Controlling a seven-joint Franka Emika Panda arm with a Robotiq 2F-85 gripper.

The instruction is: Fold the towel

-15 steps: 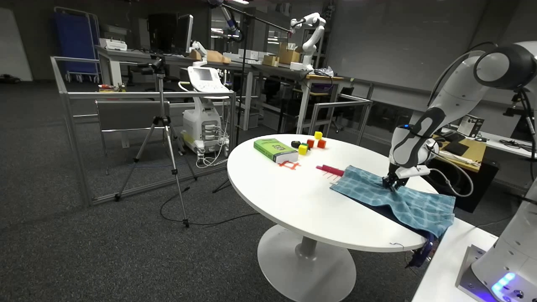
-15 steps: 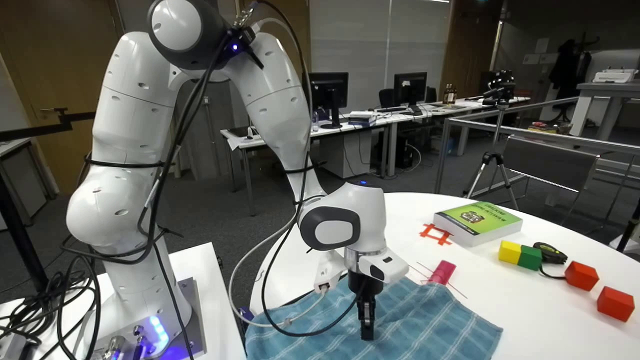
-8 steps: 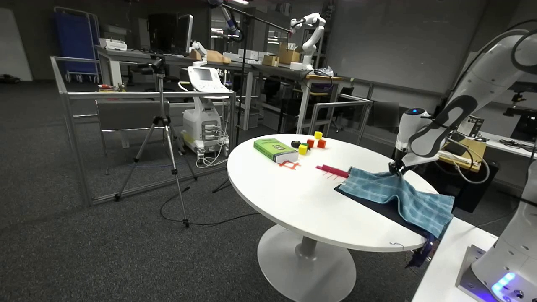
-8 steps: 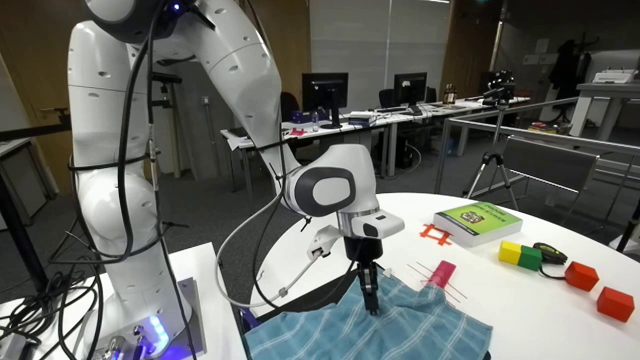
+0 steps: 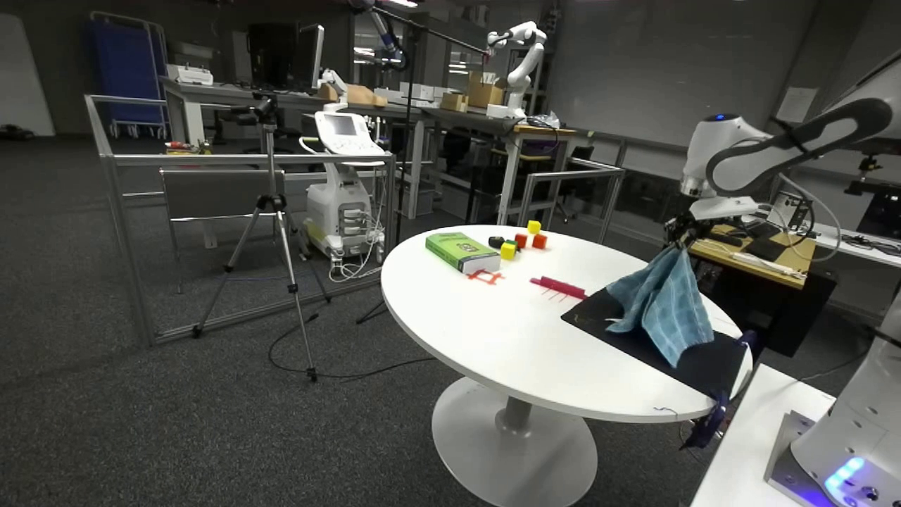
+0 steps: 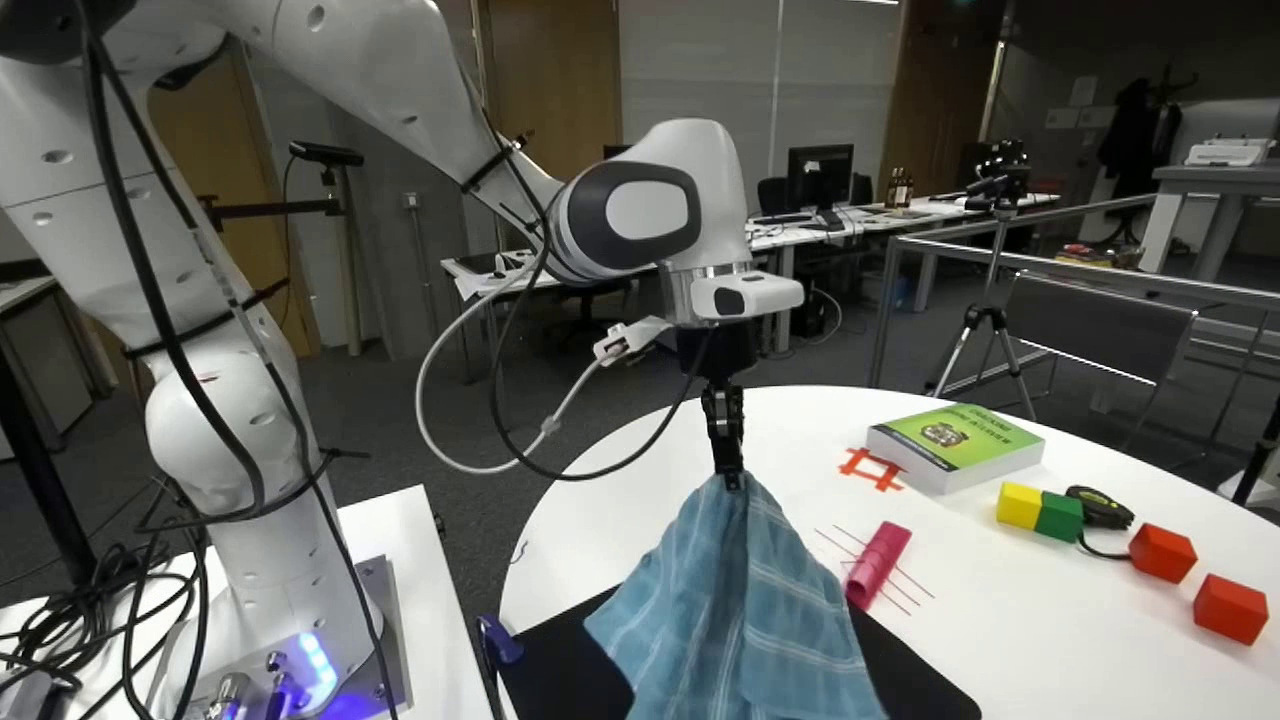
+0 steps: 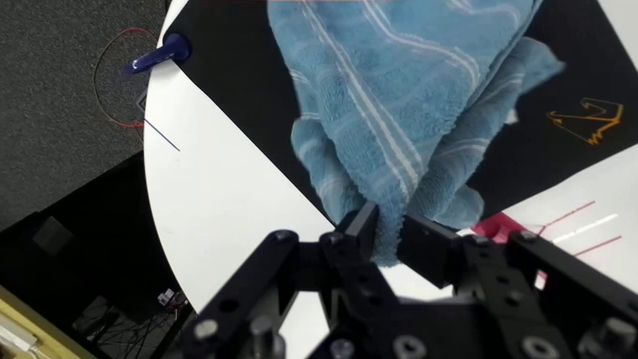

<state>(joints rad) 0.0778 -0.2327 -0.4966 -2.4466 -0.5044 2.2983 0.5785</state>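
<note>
The blue checked towel hangs from my gripper in a steep, tent-like bunch. Its lower part rests on the black mat. The towel also shows in an exterior view, with my gripper pointing down at its peak. In the wrist view my gripper is shut on a pinched fold of the towel, which fills the gap between the fingers. Loose folds hang on both sides of the fingers. The towel's lowest edge is cut off in an exterior view.
The round white table carries a pink tube, a green book, an orange hash-shaped piece, red blocks, a yellow block and a tape measure. A blue clamp sits at the table edge.
My gripper has risen with the towel. The towel was spread over the mat and is now pulled up into a hanging bunch, baring much of the black mat.
</note>
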